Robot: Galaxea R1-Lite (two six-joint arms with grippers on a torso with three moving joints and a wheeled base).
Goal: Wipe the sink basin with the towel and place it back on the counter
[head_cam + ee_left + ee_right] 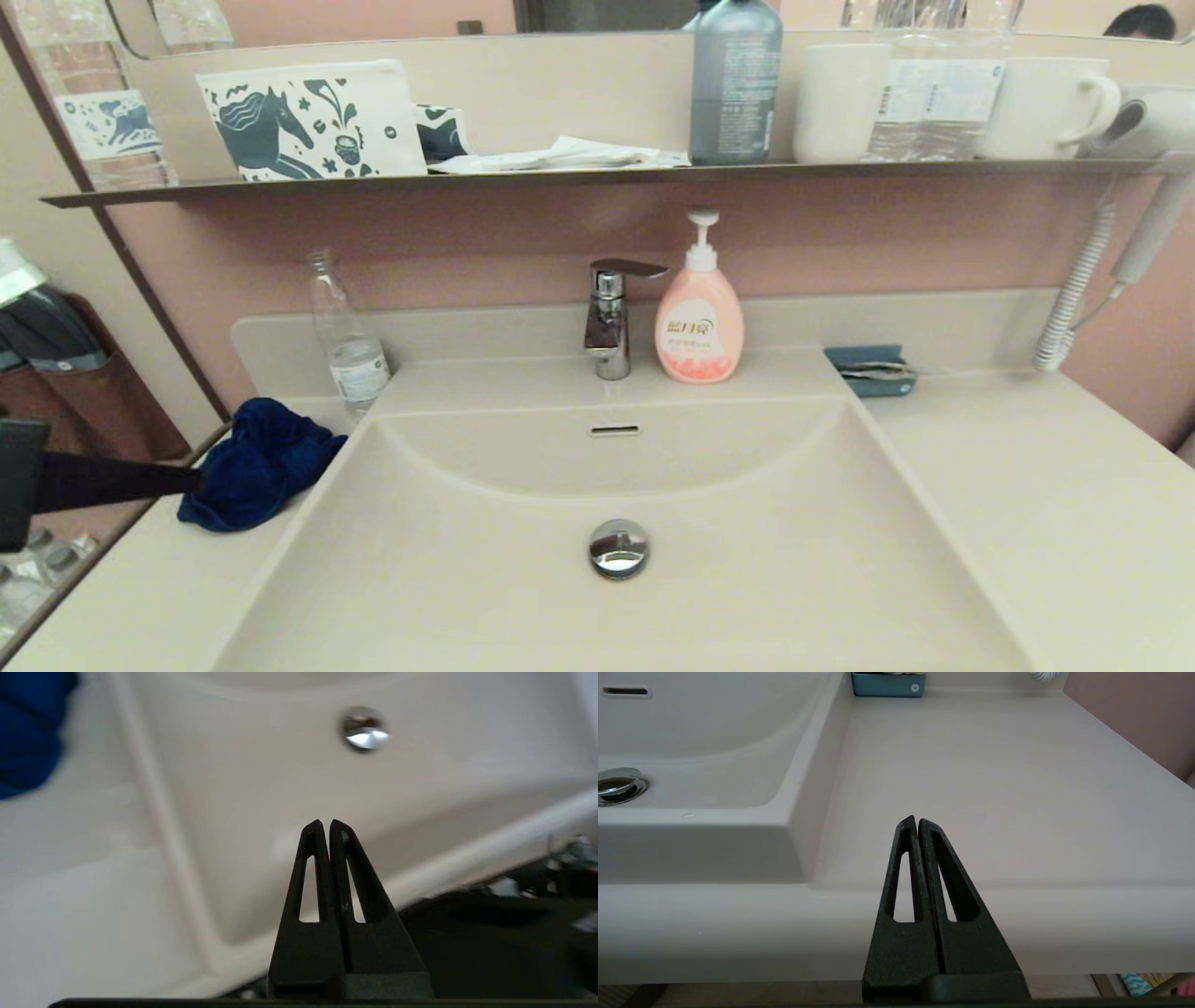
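A crumpled dark blue towel (257, 464) lies on the counter (140, 597) at the sink basin's (747, 579) left rim, and shows at a corner of the left wrist view (28, 732). My left gripper (198, 480) reaches in from the left edge, its tip close by the towel's left side. It is shut (325, 822) with nothing in it. The basin holds a chrome drain plug (617, 548) and an overflow slot (615, 430). My right gripper (916, 820), out of the head view, is shut and empty at the counter's (994, 774) front edge, right of the basin (700, 742).
A chrome tap (611, 317), a pink soap pump bottle (699, 317) and a clear water bottle (348, 345) stand behind the basin. A blue holder (868, 370) sits back right. The dark shelf (597, 174) above carries cups and bottles. A hair dryer cord (1074, 289) hangs right.
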